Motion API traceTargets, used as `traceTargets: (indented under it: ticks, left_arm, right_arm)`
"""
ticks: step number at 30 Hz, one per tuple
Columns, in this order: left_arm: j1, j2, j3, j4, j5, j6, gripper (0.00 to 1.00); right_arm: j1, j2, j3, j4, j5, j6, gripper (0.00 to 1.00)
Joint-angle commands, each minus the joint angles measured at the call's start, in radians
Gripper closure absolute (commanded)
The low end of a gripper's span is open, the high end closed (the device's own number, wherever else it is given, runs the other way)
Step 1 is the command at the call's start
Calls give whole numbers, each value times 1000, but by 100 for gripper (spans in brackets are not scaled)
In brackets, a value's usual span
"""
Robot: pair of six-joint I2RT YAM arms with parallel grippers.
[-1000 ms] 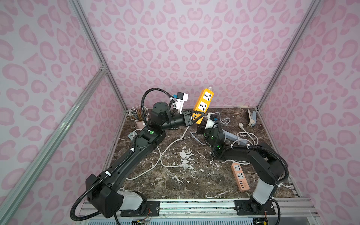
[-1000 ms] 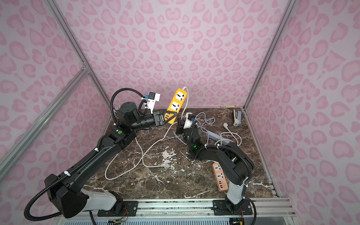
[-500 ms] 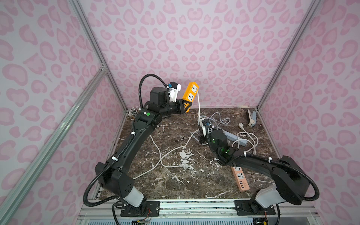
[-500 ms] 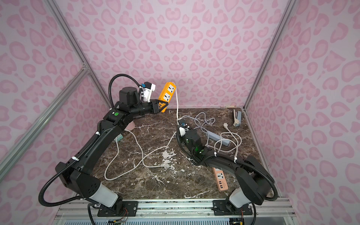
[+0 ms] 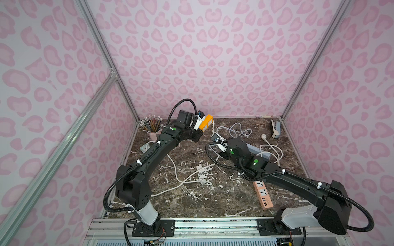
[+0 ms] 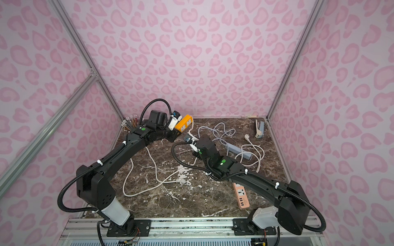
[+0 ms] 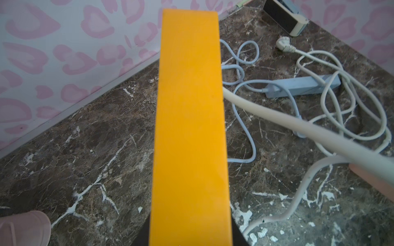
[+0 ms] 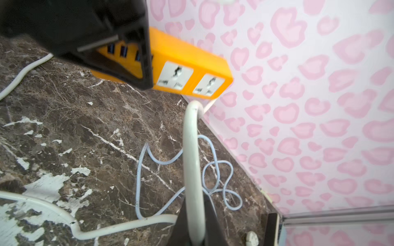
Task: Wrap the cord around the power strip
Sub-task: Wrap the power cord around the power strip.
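Orange power strip (image 5: 206, 125)? Got it clamped in left tool (image 5: 200, 131), off the surface (image 5: 191, 202). Got the white cord (image 8: 193, 161) pinched in right tool (image 8: 194, 225).

You have no text, brand, number or sign to read here. The orange power strip (image 8: 181, 56) shows plain socket faces; any print on the salmon strip (image 5: 262, 194), well apart from it, is too small.
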Motion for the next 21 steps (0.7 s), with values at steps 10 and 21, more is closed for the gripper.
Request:
traceTargets:
  ticks: [10, 21]
  left_arm:
    - [-74, -40, -118, 116, 325, 261, 97]
    - [-107, -180, -176, 189, 621, 337, 97]
  right_arm:
    - [-207, 22, 243, -127, -184, -157, 100]
    - [-434, 147, 333, -214, -708, 22, 95]
